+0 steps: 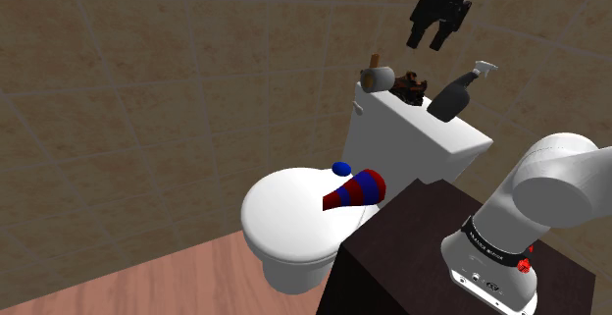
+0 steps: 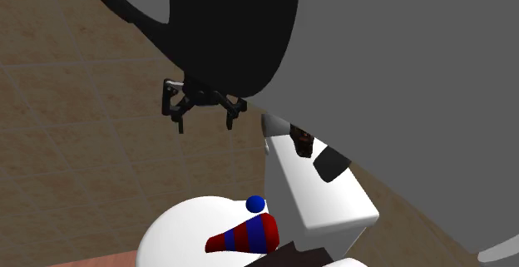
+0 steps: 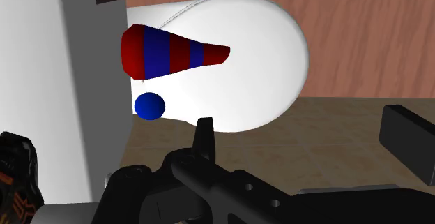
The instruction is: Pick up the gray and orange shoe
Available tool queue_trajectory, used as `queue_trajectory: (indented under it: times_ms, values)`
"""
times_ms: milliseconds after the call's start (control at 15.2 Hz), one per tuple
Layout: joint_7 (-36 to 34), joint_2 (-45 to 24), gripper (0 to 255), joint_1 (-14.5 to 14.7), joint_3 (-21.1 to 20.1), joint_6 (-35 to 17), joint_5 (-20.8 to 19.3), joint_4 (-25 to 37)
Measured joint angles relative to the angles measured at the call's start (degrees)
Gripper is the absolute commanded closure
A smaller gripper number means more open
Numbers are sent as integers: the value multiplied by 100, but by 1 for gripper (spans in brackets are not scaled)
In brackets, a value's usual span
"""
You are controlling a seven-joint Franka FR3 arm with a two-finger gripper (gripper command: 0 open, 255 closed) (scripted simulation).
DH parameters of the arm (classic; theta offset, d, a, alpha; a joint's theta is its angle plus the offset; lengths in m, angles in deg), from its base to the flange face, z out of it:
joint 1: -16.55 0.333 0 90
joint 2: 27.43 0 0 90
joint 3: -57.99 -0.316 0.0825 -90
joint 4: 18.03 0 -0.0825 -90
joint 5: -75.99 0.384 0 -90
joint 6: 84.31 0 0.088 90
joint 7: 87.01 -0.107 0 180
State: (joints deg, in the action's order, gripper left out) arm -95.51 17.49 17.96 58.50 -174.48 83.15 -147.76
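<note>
**1. Location.** You are looking for the shoe [image 1: 412,89] on top of the toilet tank [image 1: 422,144], toward the wall side. In the shoulder view a dark spray bottle [image 1: 457,95] is standing just beside it at 3 o'clock. A grey cylinder [image 1: 378,76] is lying near it at 10 o'clock. The shoe is rendering dark brown-black with orange markings rather than grey. The wrist view is showing orange lines along its side [image 3: 14,181].

**2. Pincer.** Your pincer [image 1: 429,40] is hanging in the air above the tank, spread wide and carrying nothing. In the shoulder view the shoe is lying at roughly 6 o'clock from it, well apart.

**3. Handling (judgement).**
- I am expecting a light item, with a stiffer sole and a softer upper that is likely to give a little under pressure.
- It is not looking fragile or slippery.
- You are best placed closing across its width at the midfoot, one finger on each flank, low enough to catch the firmer part near the sole.
- The bottle and cylinder are crowding both sides, so wide fingers coming down are risking a knock. The bottle is looking the easier to topple.
- The shoe's exact heading is too dark to confirm.

**4. Markings.** I am finding no readable brand, label or writing on the shoe or the bottle. Small marks on the arm's base are too small to read.
</note>
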Motion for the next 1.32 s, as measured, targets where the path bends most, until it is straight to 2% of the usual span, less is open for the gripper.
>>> queue_trajectory:
  times_ms: [198, 660, 990, 1320]
  values:
    - [134, -58, 0, -40, 127, -93, -60, -59]
    - [974, -544, 0, -274, 926, -566, -407, -178]
    - [1606, -1106, 0, -405, 1520, -941, -567, -81]
    - [2251, -1902, 0, -458, 2113, -1280, -561, 270]
